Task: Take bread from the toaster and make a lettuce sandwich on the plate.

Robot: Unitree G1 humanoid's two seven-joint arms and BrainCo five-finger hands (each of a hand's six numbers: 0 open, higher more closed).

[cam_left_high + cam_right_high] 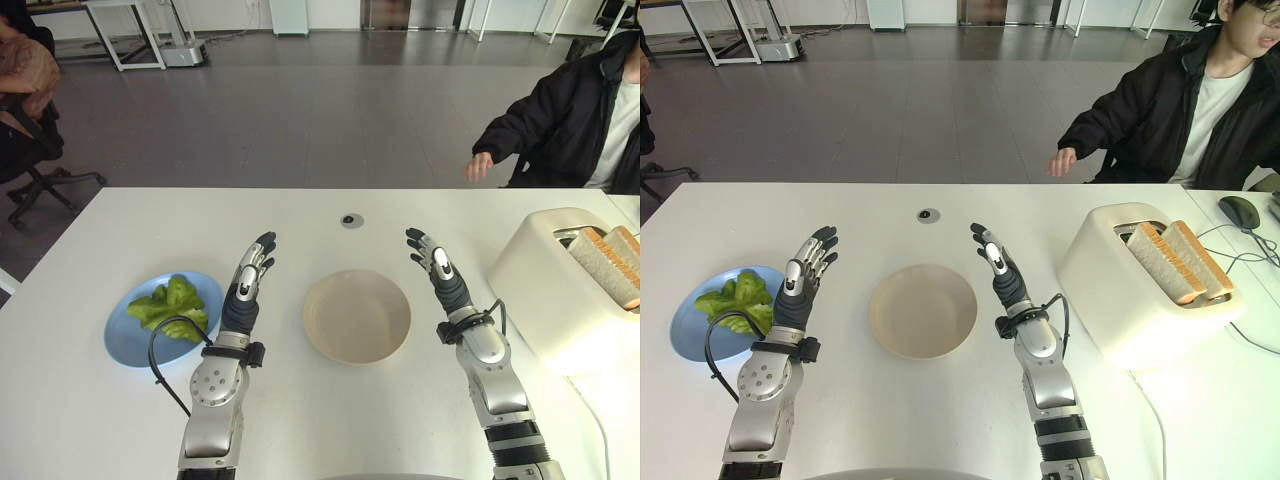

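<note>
Left hand: we saw the left hand (250, 280) in the lower middle of the frame, between the two plates, its fingers stretched out, slightly apart and holding nothing.
Right hand: the right hand (436, 270) sat just right of centre, between the cream plate and the toaster, fingers likewise straight, spread and empty.
Bread: we found two slices of bread (610, 262) standing upright, side by side, in the top of the toaster at the right edge, well apart from both hands.
Toaster: the white toaster (545, 290) stood on the table at the right.
Cream plate: the cream plate (357, 316) lay bare at the centre, between the hands, with neither hand touching it.
Lettuce: we saw green lettuce (170, 305) heaped on the blue plate (125, 345) at the lower left, just beside the left wrist.
Table: the white table (300, 215) carried a small round cap (351, 220) above the cream plate.
Mouse: we noted a dark mouse (1240, 211) at the far right, behind the toaster.
</note>
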